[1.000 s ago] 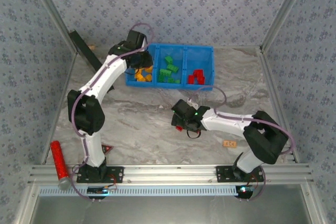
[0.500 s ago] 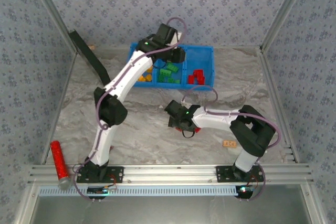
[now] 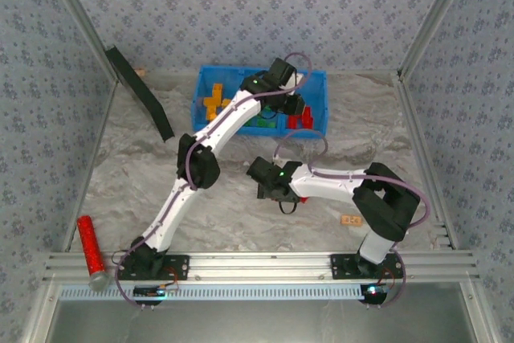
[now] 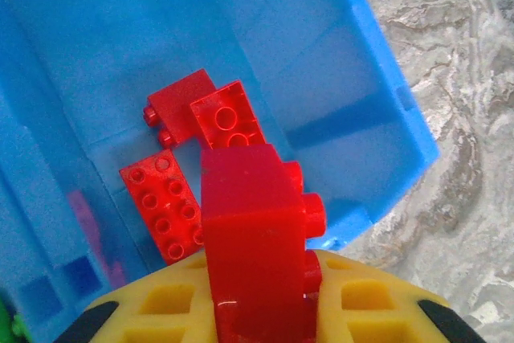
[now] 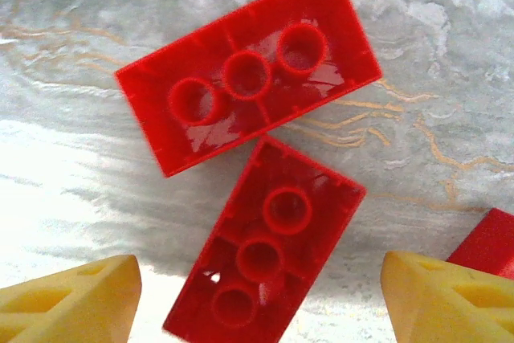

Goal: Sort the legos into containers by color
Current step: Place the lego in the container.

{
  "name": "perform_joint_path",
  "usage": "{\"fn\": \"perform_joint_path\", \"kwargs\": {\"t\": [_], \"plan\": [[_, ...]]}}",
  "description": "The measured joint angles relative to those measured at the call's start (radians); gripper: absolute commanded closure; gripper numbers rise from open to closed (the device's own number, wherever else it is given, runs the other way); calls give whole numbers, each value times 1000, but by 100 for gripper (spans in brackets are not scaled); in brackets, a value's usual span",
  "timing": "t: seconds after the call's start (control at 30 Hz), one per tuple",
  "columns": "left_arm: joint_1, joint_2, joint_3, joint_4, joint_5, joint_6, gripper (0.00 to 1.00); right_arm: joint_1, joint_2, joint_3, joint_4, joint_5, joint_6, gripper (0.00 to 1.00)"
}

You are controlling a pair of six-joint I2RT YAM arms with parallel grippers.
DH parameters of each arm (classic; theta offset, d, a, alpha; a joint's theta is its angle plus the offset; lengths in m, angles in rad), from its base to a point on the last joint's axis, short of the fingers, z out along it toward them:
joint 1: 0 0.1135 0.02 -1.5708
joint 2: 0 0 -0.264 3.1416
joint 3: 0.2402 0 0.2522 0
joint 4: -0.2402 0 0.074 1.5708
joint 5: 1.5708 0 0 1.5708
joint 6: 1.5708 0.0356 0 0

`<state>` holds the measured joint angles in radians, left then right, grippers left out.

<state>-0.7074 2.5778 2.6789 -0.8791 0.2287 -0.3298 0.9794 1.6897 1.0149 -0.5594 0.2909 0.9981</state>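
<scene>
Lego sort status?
Done: yellow bricks, green bricks and three red bricks sit in separate compartments of the blue bin. In hand: left claw grips a red brick above the red compartment. Remaining: at least two red bricks on the table beneath the open right claw.

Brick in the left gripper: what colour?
Red brick, clearest in the left wrist view.

Red brick [image 5: 493, 234] cut by right edge

Pale blue floral walls [image 3: 241, 6] enclose a grey marbled tabletop [image 3: 233, 214].
</scene>
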Motion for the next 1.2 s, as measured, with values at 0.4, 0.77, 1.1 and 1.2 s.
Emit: {"fn": "perform_joint_path", "kwargs": {"t": [0.4,0.77,1.1,1.2], "plan": [[-16,92,34,131,10,-24,74,31,37,42,-96,47,-43,19],[-32,125,48,148,2,-64,53,34,37,42,-115,58,-54,20],[-31,96,62,150,-3,-63,52,33,52,36,-76,53,-64,26],[-32,56,62,150,2,-58,52,28,66,31,-53,46,-69,27]]}}
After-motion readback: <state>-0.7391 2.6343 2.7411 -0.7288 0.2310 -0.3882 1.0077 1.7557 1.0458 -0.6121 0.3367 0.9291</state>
